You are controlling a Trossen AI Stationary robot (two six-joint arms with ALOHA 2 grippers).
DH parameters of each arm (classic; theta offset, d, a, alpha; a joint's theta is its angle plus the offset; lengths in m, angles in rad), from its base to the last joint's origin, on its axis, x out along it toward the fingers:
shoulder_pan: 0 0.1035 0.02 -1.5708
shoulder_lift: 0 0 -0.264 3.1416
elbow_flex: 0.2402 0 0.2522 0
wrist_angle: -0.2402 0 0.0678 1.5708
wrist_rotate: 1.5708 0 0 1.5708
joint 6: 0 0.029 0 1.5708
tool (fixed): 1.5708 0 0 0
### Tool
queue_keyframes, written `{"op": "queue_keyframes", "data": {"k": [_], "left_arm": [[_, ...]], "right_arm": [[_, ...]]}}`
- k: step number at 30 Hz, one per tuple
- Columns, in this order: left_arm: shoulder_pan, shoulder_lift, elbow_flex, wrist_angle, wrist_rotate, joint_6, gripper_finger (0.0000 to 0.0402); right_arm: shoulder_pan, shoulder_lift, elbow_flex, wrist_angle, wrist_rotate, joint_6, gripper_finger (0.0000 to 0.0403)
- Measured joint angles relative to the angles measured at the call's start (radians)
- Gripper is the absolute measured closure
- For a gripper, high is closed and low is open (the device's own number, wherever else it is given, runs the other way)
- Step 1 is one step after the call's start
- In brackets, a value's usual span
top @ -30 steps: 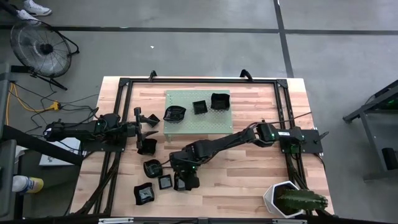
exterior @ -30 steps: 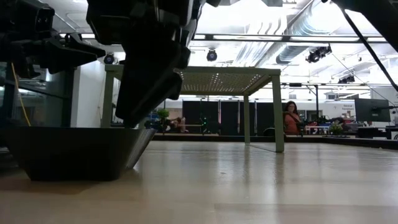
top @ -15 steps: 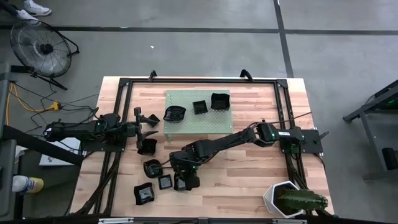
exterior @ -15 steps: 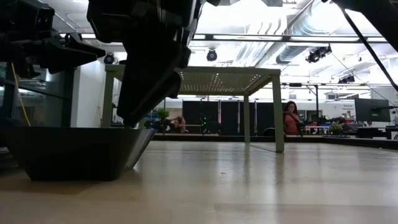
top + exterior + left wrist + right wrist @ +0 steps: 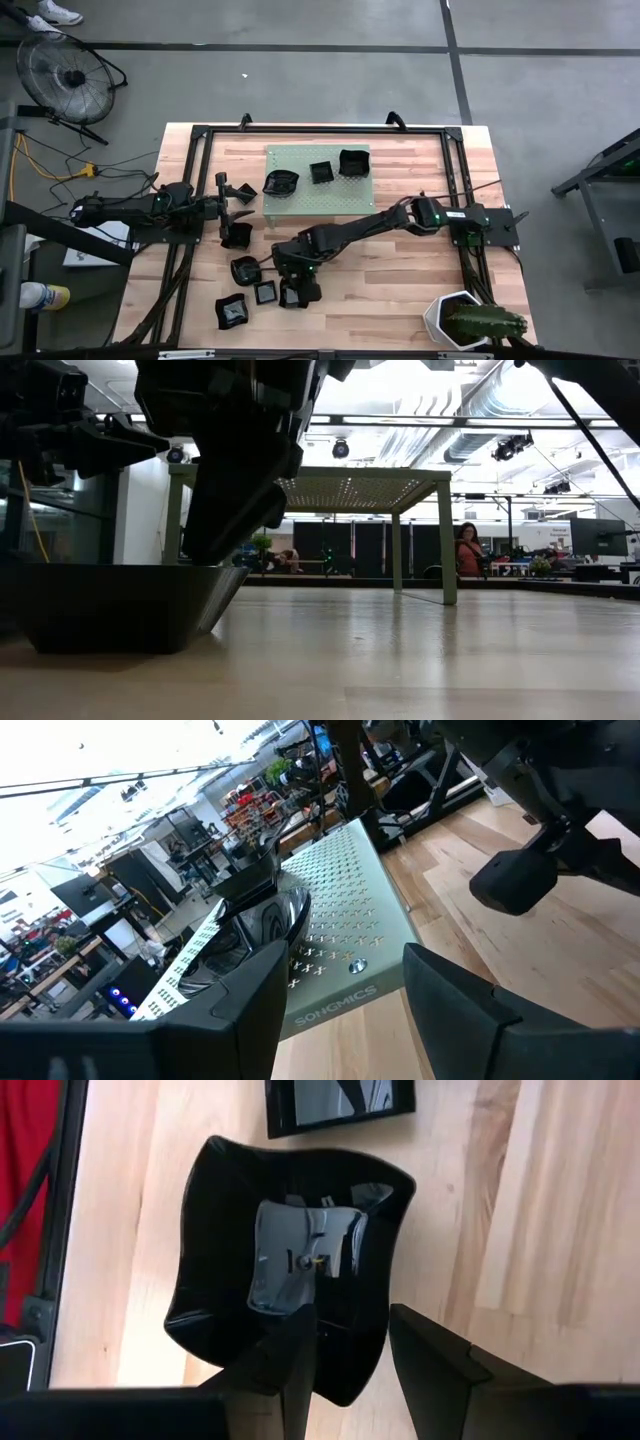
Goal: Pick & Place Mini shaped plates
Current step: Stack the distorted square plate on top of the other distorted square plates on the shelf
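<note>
A wavy-edged black mini plate rests by its base on the wood table near the front left. My right gripper comes down on it and is part open astride its rim. Several other black plates lie nearby on the table. Three more sit on the green perforated stand. My left gripper waits open and level at the table's left side, holding nothing. My right gripper straddles the wavy plate's rim at one corner. One finger is inside the dish and the other is outside the wall. The fingers slant steeply down from above and from the right. The plate's base stays on the table.
A square black plate lies just beyond the wavy one. A white hexagonal pot with a cactus stands at the front right corner. Black frame rails border the table. A person stands far behind the table.
The wavy plate has hardly moved, its base still on the wood. My left arm has kept still.
</note>
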Motion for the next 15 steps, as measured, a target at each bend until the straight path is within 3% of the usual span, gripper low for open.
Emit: {"op": "queue_keyframes", "data": {"k": [10,15], "left_arm": [[0.000,0.000,0.000,0.000,0.000,0.000,0.0208],[0.000,0.000,0.000,0.000,0.000,0.000,0.0208]], "right_arm": [[-0.009,0.001,-0.041,0.055,-0.061,0.005,0.0280],[-0.011,0.001,-0.041,0.055,-0.066,0.011,0.0299]]}}
